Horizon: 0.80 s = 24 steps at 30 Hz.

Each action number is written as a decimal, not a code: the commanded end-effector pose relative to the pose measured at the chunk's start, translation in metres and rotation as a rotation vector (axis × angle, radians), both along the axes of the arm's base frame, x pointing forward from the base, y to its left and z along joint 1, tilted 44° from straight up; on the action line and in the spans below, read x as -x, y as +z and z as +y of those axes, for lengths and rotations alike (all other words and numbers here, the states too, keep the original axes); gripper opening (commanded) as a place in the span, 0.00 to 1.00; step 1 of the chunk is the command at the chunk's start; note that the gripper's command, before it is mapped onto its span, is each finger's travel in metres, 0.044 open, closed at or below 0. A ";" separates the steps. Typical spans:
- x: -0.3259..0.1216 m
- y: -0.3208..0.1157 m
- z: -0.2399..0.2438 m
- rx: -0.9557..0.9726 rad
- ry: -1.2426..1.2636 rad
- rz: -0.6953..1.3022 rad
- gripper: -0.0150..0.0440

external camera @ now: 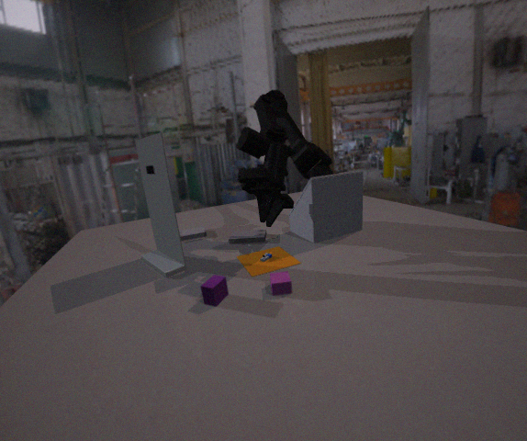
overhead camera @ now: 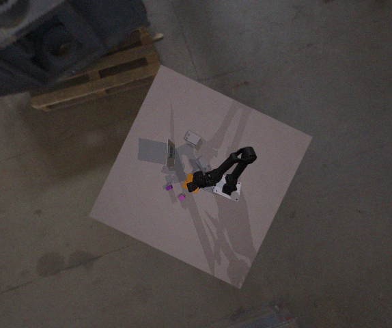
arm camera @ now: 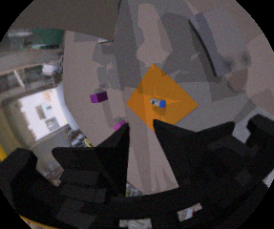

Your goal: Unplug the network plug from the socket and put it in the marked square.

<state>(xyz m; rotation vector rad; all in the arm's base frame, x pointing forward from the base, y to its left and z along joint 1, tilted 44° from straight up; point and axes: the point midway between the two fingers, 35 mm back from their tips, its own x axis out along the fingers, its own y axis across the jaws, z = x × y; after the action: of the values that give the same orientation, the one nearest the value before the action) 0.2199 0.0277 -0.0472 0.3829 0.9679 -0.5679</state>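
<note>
The small plug (external camera: 265,257) (arm camera: 161,103), blue at one end and grey-white at the other, lies on the orange square (external camera: 284,262) (arm camera: 151,81), near its middle and inside its edges. My gripper (external camera: 267,223) (arm camera: 140,124) is partly open and empty. It hangs in the air above the orange square, apart from the plug. The upright panel (external camera: 162,209) (overhead camera: 171,159) stands off to the side, and the socket opening (external camera: 150,169) in it shows dark with no plug in it. In the overhead view the arm hides part of the orange square (overhead camera: 189,177) and the plug.
A dark purple block (overhead camera: 169,187) (external camera: 214,290) (arm camera: 98,97) and a pink-purple block (overhead camera: 181,197) (external camera: 281,283) (arm camera: 120,125) stand beside the square. A large grey wedge-shaped block (external camera: 336,207) stands behind it. A flat grey box (external camera: 247,236) and another pale box (overhead camera: 192,138) lie towards the back.
</note>
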 end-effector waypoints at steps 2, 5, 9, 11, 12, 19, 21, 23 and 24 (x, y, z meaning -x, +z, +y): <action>-0.002 0.006 0.005 -0.002 -0.001 -0.010 0.52; -0.001 0.009 0.007 -0.002 0.000 -0.010 0.52; 0.000 0.012 0.009 -0.002 0.000 -0.011 0.52; 0.000 0.014 0.011 -0.001 0.000 -0.011 0.52; 0.000 0.015 0.011 -0.001 0.000 -0.011 0.52; 0.003 0.022 0.016 0.000 0.000 -0.013 0.52; 0.003 0.024 0.017 0.000 0.001 -0.013 0.52; 0.004 0.026 0.018 0.000 0.001 -0.014 0.52; 0.004 0.027 0.019 0.000 0.001 -0.014 0.52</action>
<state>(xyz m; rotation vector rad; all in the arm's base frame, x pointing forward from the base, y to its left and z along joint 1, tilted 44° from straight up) 0.2143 0.0432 -0.0253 0.3807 0.9636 -0.5670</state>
